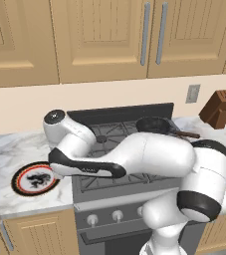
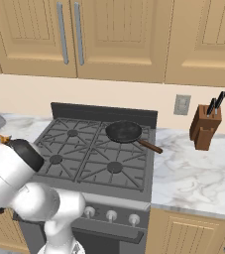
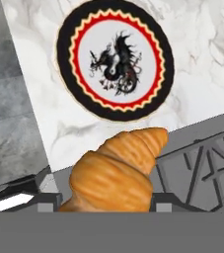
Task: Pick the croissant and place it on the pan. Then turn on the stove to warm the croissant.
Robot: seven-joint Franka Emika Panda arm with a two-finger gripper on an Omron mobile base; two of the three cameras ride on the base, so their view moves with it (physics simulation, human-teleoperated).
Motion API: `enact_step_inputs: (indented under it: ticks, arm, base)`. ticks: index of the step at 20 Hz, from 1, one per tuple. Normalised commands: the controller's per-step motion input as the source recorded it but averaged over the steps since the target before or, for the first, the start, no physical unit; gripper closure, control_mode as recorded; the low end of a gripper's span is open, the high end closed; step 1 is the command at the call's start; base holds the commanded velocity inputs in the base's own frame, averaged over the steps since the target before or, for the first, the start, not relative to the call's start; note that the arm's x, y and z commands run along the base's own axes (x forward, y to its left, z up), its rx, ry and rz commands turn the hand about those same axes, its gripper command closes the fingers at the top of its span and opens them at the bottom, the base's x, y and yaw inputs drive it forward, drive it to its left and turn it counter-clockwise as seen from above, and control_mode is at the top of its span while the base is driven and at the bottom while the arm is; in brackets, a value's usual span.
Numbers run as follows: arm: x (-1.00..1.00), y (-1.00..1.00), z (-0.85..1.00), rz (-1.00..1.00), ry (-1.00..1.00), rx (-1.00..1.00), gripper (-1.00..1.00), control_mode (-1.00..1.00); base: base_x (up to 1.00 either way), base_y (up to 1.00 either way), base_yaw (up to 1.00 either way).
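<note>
The end effector (image 3: 106, 210) is gripping the croissant (image 3: 116, 170), which is sitting between its tips at six o'clock in the hand view, lifted above the table edge beside the stove (image 2: 96, 154). The plate (image 3: 114, 59) with the dark dragon motif is lying below at twelve o'clock in that view, and in the left base view it is resting on the table (image 1: 5, 149) at about eight o'clock.

The pan (image 2: 124, 131) is waiting on the rear right burner, at roughly one o'clock from the stove's middle in the right base view, its handle (image 2: 150, 145) pointing toward four o'clock. To carry well, I judge the arm should be travelling high enough to clear the grates and the pan rim, then lowering over the pan's centre before letting go.

A knife block (image 2: 204, 126) is standing well apart at three o'clock, and an outlet (image 2: 182, 104) is on the wall. Nothing is blocking the path across the burners. The knobs (image 2: 111, 215) are lining the front.
</note>
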Motion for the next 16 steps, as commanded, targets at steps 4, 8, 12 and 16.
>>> enact_step_inputs:
  ticks: [4, 8, 12, 16]
  arm:
    - [-0.05, -0.65, 0.16, -0.19, 0.00, 0.00, 1.00, -1.00]
    - [-0.01, -0.65, 0.00, -0.18, 0.00, 0.03, 1.00, -1.00]
    - [0.00, -0.71, 0.00, -0.19, 0.00, 0.05, 1.00, -1.00]
    - [0.00, -0.70, 0.00, -0.19, 0.00, 0.07, 1.00, -1.00]
  base:
    - [0.00, 0.00, 0.00]
    - [0.00, 0.00, 0.00]
    - [0.00, 0.00, 0.00]
    - [0.00, 0.00, 0.00]
